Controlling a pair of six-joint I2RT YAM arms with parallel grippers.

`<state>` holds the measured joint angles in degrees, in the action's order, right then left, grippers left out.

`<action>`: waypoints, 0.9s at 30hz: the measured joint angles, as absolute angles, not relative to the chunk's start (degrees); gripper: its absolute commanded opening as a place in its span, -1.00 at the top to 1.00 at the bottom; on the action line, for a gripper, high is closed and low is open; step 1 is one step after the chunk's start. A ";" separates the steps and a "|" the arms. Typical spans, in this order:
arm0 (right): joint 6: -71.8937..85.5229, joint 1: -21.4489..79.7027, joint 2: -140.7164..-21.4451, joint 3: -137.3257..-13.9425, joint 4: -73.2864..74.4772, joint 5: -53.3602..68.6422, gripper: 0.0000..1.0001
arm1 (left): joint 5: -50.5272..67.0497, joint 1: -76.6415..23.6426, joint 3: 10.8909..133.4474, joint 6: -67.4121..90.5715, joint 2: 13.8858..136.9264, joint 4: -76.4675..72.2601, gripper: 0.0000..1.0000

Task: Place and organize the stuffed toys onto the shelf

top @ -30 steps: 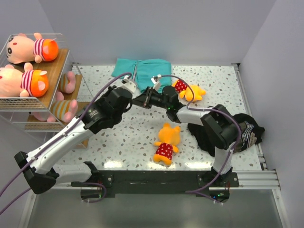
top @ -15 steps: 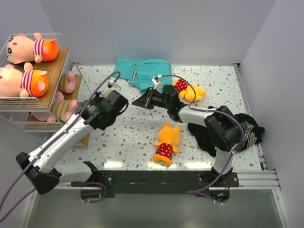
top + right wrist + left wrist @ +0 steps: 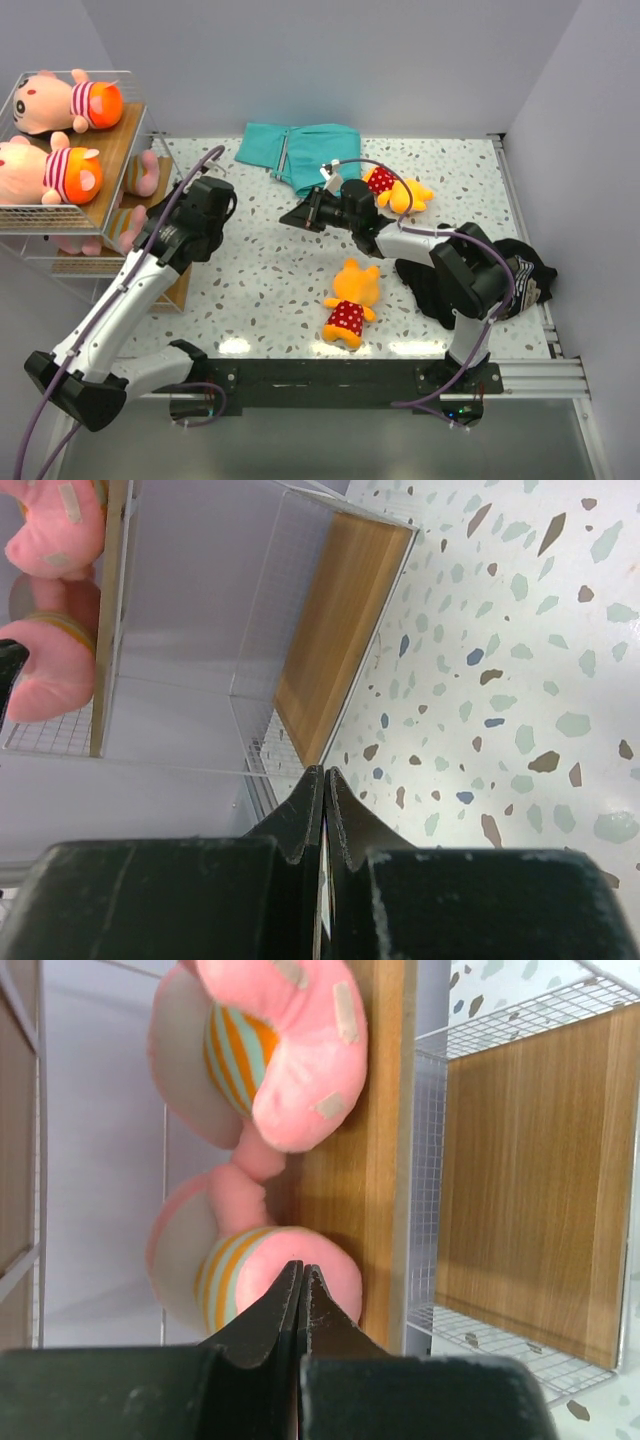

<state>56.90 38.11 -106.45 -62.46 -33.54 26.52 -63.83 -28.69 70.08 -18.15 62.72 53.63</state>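
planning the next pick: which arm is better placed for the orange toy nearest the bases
Probably right: the right gripper hangs mid-table nearer that orange toy; the left gripper faces the shelf.

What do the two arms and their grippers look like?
The left arm and the right arm have white rounded links and bulky black joints. A purple cable loops along each. The left gripper and right gripper have black fingers tapering to points.

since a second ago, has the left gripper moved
Yes, the left gripper swung left, away from the teal cloth and over to the shelf.
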 measured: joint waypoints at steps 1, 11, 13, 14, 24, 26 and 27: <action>56.84 38.11 -106.45 -62.46 -33.52 26.52 1.00 | -63.48 -28.45 69.95 -19.07 63.11 52.66 1.00; 50.94 38.11 -105.65 -65.12 -23.38 23.99 0.75 | -50.70 -28.25 74.30 -22.41 65.47 43.40 1.00; 48.07 38.11 -104.44 -67.00 -17.85 21.69 0.51 | -45.78 -28.25 74.89 -22.39 65.06 39.57 0.82; 46.83 38.11 -103.79 -67.92 -15.42 20.62 0.38 | -43.55 -28.25 74.91 -22.33 64.73 38.00 0.37; 33.30 38.06 -100.86 -83.83 15.97 -1.23 -0.50 | -8.93 -28.27 65.63 -17.45 56.93 13.91 -1.00; 29.76 37.82 -101.03 -85.93 20.51 -8.67 -0.61 | -4.08 -28.27 62.76 -15.35 56.23 10.04 -1.00; 28.16 37.58 -101.45 -87.29 22.50 -12.29 -0.61 | -1.93 -28.27 61.30 -14.24 56.03 8.21 -1.00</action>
